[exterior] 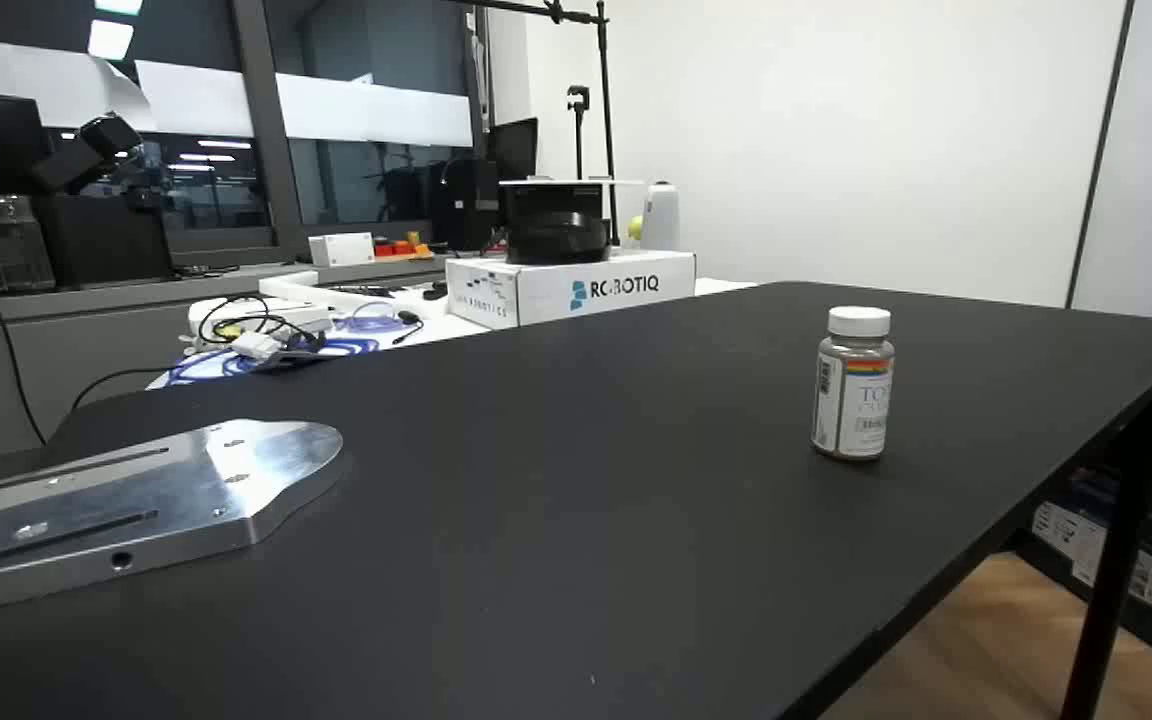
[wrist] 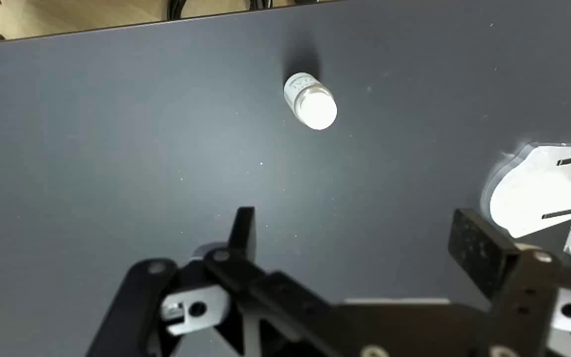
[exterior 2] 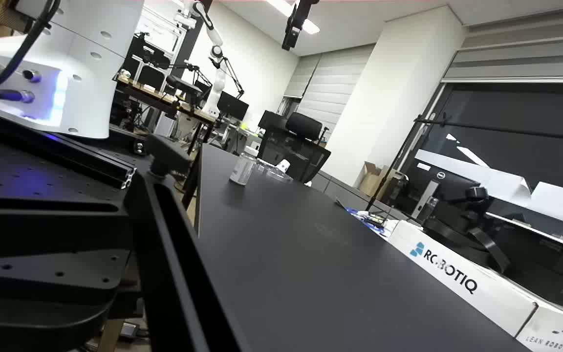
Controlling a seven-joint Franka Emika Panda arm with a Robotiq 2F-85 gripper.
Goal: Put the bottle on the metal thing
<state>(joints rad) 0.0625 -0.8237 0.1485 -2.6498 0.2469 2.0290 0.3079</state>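
Bottle (exterior: 853,400), just one, stands upright near an edge of the worktop (exterior: 556,520), one metal plate (exterior: 151,486) lies farther in from that edge, and I hold my two fingers (wrist: 479,250) spread wide apart above.

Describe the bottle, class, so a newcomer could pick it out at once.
In an exterior view, find the big black table. To the right of the flat metal plate lying on it, a small bottle stands upright. Unlike the plate, it has a white cap and a rainbow stripe on its label.
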